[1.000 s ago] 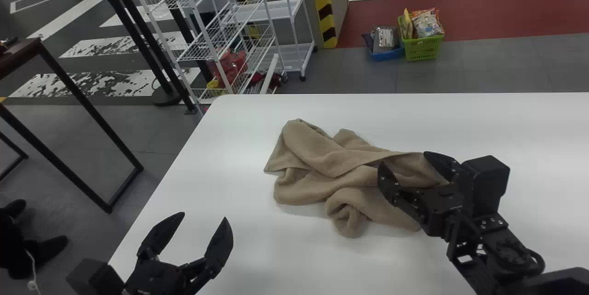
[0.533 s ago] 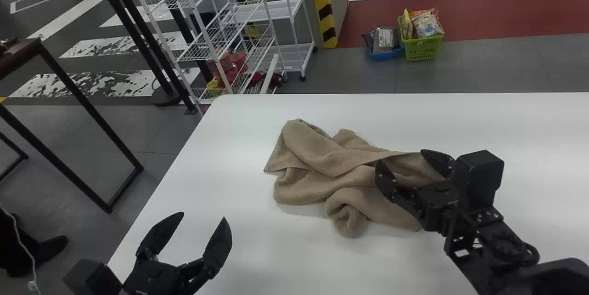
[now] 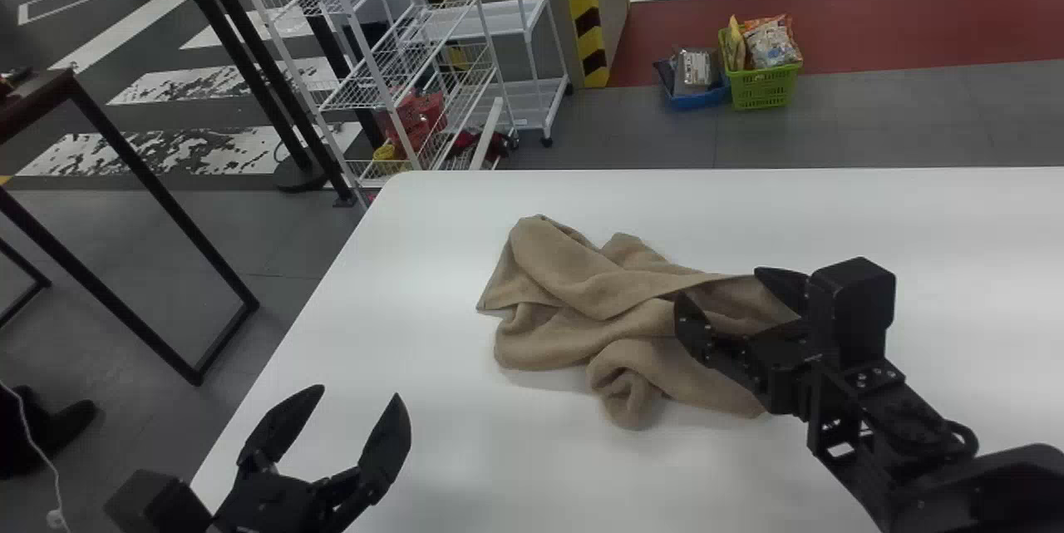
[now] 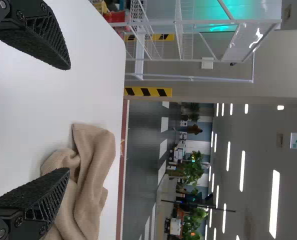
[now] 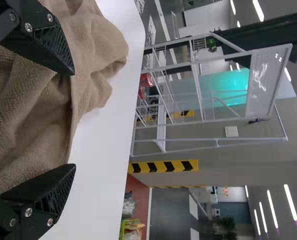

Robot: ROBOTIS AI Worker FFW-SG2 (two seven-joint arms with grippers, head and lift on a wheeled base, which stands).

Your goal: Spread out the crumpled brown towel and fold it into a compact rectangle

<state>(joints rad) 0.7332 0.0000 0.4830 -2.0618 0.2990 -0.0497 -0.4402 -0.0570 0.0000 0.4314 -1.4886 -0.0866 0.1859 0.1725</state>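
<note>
Here, the crumpled brown towel (image 3: 582, 275) is seen in a messy heap on the white counter (image 3: 465, 466). At the towel's right end, the right gripper (image 3: 719, 283) is opened wide, and nothing is pinched by it. The left gripper (image 3: 360, 392) is opened wide too, at the near left, with nothing held.

One towel (image 3: 582, 288), two grippers (image 3: 716, 283), apparently two baskets (image 3: 765, 90).
</note>
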